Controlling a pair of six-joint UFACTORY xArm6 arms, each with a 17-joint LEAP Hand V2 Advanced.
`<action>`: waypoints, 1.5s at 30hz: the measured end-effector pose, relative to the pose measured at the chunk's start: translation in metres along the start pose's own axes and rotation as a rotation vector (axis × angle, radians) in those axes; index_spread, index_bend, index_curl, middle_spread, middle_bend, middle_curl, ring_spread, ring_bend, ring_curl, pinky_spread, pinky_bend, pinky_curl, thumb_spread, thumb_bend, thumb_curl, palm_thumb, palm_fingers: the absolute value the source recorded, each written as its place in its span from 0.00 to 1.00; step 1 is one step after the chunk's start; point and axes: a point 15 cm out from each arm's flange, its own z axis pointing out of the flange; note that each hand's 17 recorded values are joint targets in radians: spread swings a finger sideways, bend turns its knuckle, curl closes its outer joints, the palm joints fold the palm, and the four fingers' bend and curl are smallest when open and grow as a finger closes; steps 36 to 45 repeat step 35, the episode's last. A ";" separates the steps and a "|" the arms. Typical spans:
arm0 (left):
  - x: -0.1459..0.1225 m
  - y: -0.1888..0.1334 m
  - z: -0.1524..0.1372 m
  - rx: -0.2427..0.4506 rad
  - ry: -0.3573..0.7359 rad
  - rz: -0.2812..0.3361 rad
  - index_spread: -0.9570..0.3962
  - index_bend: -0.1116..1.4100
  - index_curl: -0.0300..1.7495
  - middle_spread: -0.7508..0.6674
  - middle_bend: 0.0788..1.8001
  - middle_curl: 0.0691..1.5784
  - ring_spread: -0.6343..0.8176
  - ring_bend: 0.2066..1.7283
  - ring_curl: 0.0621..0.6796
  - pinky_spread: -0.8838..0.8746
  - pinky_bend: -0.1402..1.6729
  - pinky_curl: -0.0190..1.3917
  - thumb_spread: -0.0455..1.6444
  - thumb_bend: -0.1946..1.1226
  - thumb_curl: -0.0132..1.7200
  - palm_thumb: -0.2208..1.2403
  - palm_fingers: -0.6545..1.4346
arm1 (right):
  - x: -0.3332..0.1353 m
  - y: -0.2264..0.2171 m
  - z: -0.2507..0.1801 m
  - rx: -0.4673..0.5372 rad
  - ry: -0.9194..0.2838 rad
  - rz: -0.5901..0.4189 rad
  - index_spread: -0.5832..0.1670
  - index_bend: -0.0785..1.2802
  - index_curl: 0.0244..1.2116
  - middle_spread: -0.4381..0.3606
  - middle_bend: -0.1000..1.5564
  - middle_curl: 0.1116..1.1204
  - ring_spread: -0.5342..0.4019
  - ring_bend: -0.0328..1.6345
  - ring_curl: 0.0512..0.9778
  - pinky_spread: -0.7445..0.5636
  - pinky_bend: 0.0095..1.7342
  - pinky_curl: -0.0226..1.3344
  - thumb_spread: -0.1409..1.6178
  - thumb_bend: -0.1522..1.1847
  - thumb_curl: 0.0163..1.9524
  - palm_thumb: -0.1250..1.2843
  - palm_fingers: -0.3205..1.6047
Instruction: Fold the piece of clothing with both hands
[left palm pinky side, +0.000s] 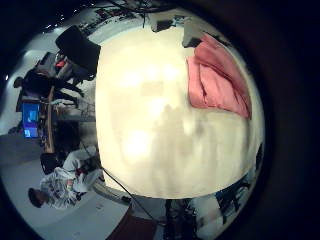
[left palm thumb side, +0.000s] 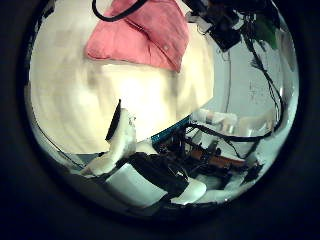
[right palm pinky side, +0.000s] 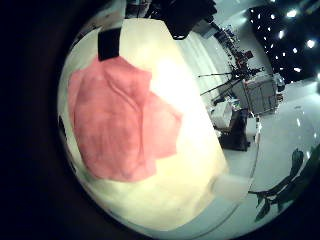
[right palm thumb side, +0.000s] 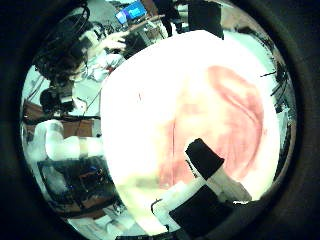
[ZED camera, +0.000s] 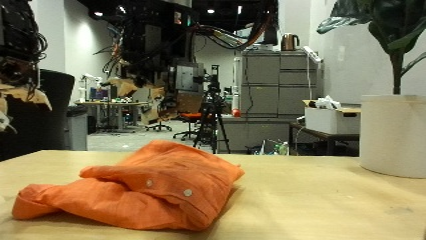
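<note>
An orange piece of clothing (ZED camera: 147, 185) lies crumpled in a loose heap on the light wooden table (ZED camera: 333, 210). Both hands show in the outside view. The left little finger side palm view shows the clothing (left palm pinky side: 218, 80) near one table edge, far below. The left thumb side palm view shows it (left palm thumb side: 140, 35) beyond my left hand (left palm thumb side: 120, 140), whose finger is straight and holds nothing. The right little finger side palm view looks down on it (right palm pinky side: 120, 120). In the right thumb side palm view my right hand (right palm thumb side: 210, 175) hangs over its edge (right palm thumb side: 225, 120), finger straight, not touching it.
Grey cabinets (ZED camera: 273, 95) and tripods stand further back. Bare tabletop (left palm pinky side: 150, 120) stretches out beside the clothing.
</note>
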 end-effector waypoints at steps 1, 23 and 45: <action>0.000 0.001 0.000 -0.002 0.001 0.000 0.82 0.18 0.17 0.71 0.08 0.18 0.79 0.16 0.26 0.79 0.22 0.24 0.72 0.13 0.22 0.51 0.32 | -0.003 -0.001 -0.008 0.019 -0.027 0.012 0.24 0.16 0.37 0.59 0.29 0.35 0.62 0.48 0.46 0.65 0.48 0.61 0.74 0.09 0.31 0.54 0.10; 0.089 0.053 -0.054 -0.072 -0.011 0.022 0.81 0.18 0.18 0.72 0.08 0.18 0.79 0.16 0.26 0.78 0.21 0.24 0.72 0.13 0.22 0.51 0.34 | 0.042 0.235 -0.200 -0.214 -0.079 0.495 0.32 0.19 0.29 0.61 0.22 0.24 0.76 0.28 0.24 0.86 0.19 0.35 0.70 0.09 0.32 0.70 0.21; 0.109 0.085 -0.047 -0.196 -0.027 -0.021 0.81 0.17 0.17 0.72 0.08 0.18 0.79 0.16 0.26 0.78 0.21 0.24 0.71 0.13 0.22 0.51 0.34 | 0.028 0.304 -0.197 -0.435 -0.091 0.551 0.38 0.18 0.26 0.66 0.18 0.22 0.80 0.19 0.20 0.84 0.15 0.30 0.77 0.10 0.27 0.60 0.20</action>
